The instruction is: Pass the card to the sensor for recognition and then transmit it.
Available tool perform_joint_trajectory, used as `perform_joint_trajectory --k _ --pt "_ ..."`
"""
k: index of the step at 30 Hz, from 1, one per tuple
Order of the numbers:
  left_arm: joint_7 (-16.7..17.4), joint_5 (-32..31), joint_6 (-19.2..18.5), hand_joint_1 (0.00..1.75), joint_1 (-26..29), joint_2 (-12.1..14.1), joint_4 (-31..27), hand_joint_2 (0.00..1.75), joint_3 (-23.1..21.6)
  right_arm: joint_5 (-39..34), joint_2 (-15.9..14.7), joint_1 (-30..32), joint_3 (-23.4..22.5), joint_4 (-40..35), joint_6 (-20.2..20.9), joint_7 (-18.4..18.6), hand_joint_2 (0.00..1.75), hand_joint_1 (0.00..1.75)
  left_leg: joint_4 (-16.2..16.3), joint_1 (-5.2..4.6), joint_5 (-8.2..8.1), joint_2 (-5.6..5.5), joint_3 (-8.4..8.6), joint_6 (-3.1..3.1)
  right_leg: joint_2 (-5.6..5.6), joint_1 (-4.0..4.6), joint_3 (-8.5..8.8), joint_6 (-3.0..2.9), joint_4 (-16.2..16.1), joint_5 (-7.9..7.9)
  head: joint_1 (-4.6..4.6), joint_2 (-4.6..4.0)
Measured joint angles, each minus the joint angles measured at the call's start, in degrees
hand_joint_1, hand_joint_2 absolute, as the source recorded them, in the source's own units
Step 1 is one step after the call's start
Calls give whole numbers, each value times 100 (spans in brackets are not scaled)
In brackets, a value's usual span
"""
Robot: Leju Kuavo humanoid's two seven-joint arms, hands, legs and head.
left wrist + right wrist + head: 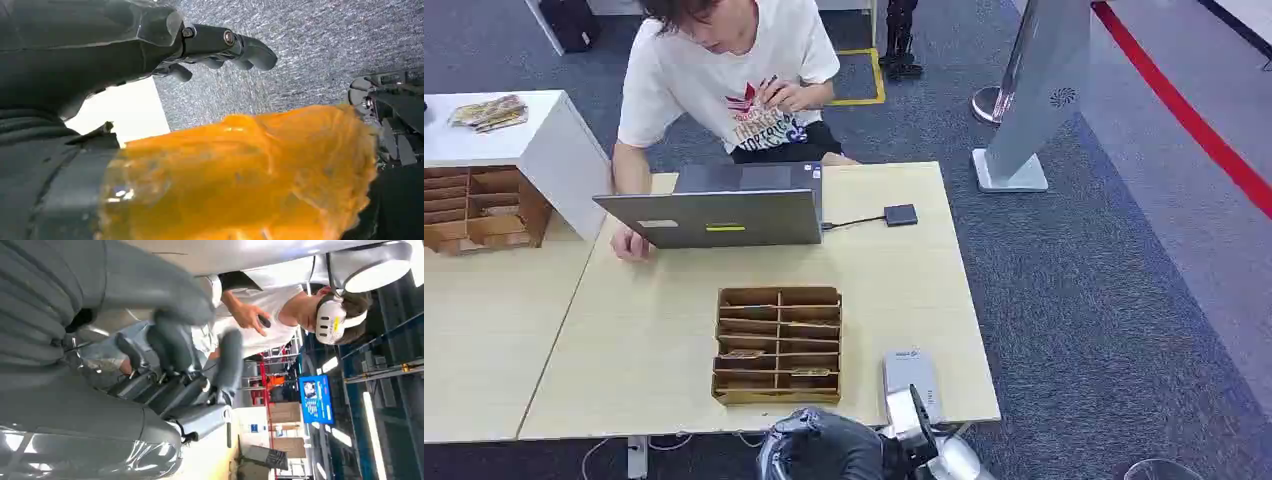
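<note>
While my right hand (185,355) hangs with its fingers (227,365) loosely curled on nothing, I see no card between them. My left hand (150,45) has its fingers (250,50) stretched apart over carpet, empty too. By the right hand's wrist on the table sits the grey sensor (911,380), and just beside it the wooden card tray (778,345), cards lying in its slots.
</note>
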Motion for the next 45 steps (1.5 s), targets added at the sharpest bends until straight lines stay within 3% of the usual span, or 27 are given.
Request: perform_joint_trajectory --k 17,18,23,27,36,40,45 --pt "0 -17 -7 0 0 2 0 0 0 -59 -2 -3 0 24 39 4 0 0 0 0 0 0 0 0 0 0 0 0 0 0 0 0" --pt "0 -17 -7 0 0 2 0 0 0 -61 -2 -3 0 24 39 4 175 0 0 0 0 0 -1 0 0 0 0 0 0 0 0 0" --pt "0 -22 -9 0 0 2 0 0 0 -70 -2 -2 0 22 -13 53 175 0 0 0 0 0 -1 0 0 0 0 0 0 0 0 0" --pt "0 -33 -2 0 0 2 0 0 0 174 -2 -39 -6 4 -342 131 175 0 0 0 0 0 -1 0 0 0 0 0 0 0 0 0" --pt "0 -31 96 0 3 0 0 0 0 1472 0 -504 -175 -210 -2009 413 175 0 0 0 1 0 0 0 0 0 1 0 0 1 -2 0" --pt "0 -31 125 0 6 -4 0 0 0 2692 85 -728 -260 -470 -3461 584 175 0 0 0 1 0 -1 0 1 0 0 0 0 1 0 0" --pt "0 -37 136 0 6 -9 0 0 0 3182 164 -868 -278 -714 -3905 649 175 0 0 0 1 -1 -2 0 -1 0 0 0 0 0 0 0"
